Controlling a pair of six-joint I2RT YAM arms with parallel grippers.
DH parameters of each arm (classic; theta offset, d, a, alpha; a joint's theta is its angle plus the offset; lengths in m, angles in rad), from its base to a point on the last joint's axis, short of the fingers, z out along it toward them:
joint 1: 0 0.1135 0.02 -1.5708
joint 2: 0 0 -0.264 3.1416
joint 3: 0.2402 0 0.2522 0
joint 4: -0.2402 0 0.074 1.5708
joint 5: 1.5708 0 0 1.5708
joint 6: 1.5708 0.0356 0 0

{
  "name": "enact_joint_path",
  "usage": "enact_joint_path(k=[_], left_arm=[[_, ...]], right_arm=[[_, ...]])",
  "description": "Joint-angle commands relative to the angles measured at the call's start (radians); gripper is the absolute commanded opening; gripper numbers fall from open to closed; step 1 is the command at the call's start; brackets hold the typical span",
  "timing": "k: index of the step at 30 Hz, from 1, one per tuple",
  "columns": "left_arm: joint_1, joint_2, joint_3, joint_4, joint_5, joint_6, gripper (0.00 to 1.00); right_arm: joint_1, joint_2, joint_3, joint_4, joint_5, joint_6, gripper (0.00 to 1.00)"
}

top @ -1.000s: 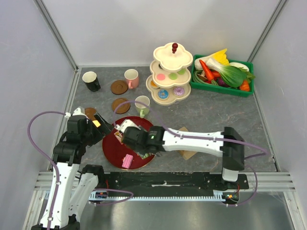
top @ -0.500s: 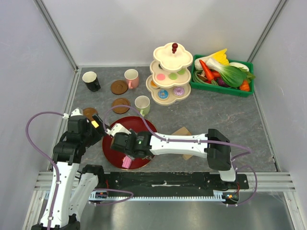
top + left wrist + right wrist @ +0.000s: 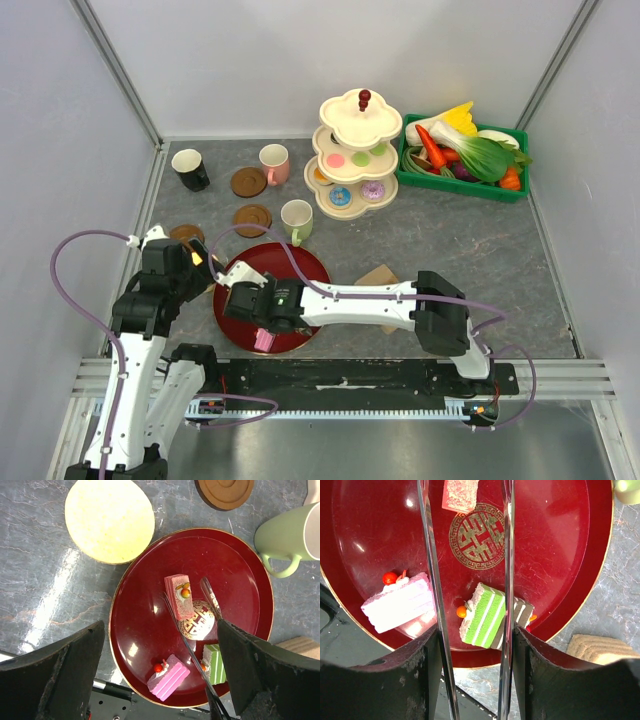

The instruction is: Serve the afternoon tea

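Straddling the green striped cake slice (image 3: 485,621) with the right gripper (image 3: 465,530), clear fingers (image 3: 434,605) set partway apart: one at the slice's edge, the other just clear of it, not clamped. Lying low in the wrist frame, on the near part of the red tray (image 3: 555,555). Flanked by a pink cake slice (image 3: 402,602) with a cherry to the left, and touched on the right by a grey striped slice (image 3: 522,612). Showing a tan block (image 3: 600,650) at lower right, off the tray.

Hovering above the tray with the left gripper (image 3: 161,625), black fingers (image 3: 75,670) spread wide, holding nothing. Framing another pink slice (image 3: 178,596), topped in orange, near the tray's middle.

Past the tray, higher in the overhead frame: pale-green mug (image 3: 296,218) just beyond the rim, brown coasters (image 3: 252,218) to its left, then a pink mug (image 3: 273,162) and a black mug (image 3: 190,168) at upper left.

Farthest, at upper centre and upper right: a cream tiered stand (image 3: 350,105) carrying donuts (image 3: 341,196) and macarons (image 3: 336,160), beside a green crate (image 3: 455,186) of toy vegetables (image 3: 470,145).
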Motion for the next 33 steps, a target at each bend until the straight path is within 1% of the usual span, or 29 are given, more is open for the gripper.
enact_joint_path(k=[1,9,20,23,27,33], left_arm=[[-0.006,-0.013,0.015,0.026,0.08,0.029,0.99],[-0.006,0.032,0.018,0.001,0.029,-0.011,0.99],[-0.006,0.033,0.018,-0.018,-0.008,-0.042,0.99],[-0.006,0.039,0.02,-0.02,-0.011,-0.042,0.99],[-0.006,0.038,0.02,-0.02,-0.011,-0.042,0.99],[-0.006,0.035,0.02,-0.022,-0.006,-0.04,0.99]], right_arm=[[-0.003,0.057,0.036,0.007,0.007,0.006,0.59],[-0.003,0.037,0.019,0.013,0.013,0.028,0.55],[-0.008,0.054,0.005,0.005,0.009,0.034,0.53],[-0.012,0.057,0.011,0.004,0.012,0.035,0.51],[-0.014,0.055,0.013,0.002,0.019,0.034,0.45],[-0.015,0.031,0.023,-0.019,0.084,0.048,0.41]])
